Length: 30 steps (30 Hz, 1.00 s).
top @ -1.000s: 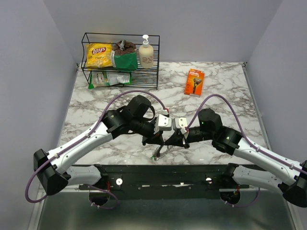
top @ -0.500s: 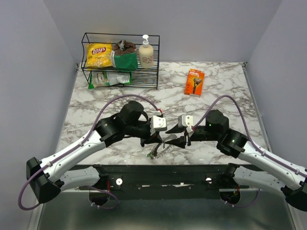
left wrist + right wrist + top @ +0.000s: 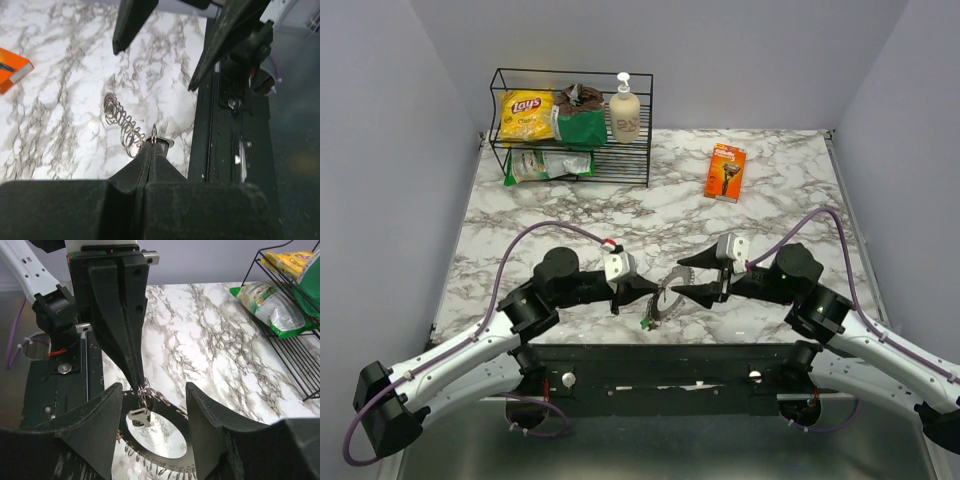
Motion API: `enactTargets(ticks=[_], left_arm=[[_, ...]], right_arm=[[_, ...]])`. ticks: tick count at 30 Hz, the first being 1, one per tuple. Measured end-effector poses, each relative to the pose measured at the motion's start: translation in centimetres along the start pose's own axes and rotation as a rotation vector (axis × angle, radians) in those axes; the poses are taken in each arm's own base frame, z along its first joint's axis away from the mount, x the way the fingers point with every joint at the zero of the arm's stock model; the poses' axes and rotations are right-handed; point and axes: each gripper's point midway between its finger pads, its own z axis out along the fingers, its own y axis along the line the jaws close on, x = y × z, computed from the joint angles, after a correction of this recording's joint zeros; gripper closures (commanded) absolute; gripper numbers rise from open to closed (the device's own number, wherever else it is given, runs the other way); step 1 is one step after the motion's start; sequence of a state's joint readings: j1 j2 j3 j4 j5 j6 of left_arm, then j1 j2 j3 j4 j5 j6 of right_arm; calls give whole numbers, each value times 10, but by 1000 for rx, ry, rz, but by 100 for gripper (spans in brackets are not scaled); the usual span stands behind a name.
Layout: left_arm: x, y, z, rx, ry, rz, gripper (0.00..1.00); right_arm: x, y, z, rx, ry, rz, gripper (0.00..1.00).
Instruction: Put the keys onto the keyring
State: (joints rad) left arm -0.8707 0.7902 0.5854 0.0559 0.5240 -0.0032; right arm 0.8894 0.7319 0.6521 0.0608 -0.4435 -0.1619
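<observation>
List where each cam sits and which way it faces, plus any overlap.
Top external: above and behind the bases, looking down on the table; both arms show, left gripper and right gripper at the keyring.
Left wrist: faces along its shut gripper toward the open right gripper.
Right wrist: looks between its own fingers at the left gripper, rack beyond.
Shared: both wrist views show the keyring pinched by the left gripper.

Top camera hangs high over the near edge, looking down across the whole table (image 3: 770, 200). Left wrist camera, in close, faces the right gripper (image 3: 153, 70); right wrist camera, equally close, faces the left gripper (image 3: 139, 385). All three catch the keyring (image 3: 155, 460).
</observation>
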Motion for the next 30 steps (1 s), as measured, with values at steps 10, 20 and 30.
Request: enactTargets(ticks=[10,20,30], left_arm=[[-36,-2,-10,-27,-273,109,100],[-62,-11,-14,11,-413,168,100],[-65,-18,-15,50,-427,183,100]], right_arm=[[-1,4,-4,-8,-14,16,49],[3,18,0,-124,-12,47,57],[-9,23,0,-165,-31,59,61]])
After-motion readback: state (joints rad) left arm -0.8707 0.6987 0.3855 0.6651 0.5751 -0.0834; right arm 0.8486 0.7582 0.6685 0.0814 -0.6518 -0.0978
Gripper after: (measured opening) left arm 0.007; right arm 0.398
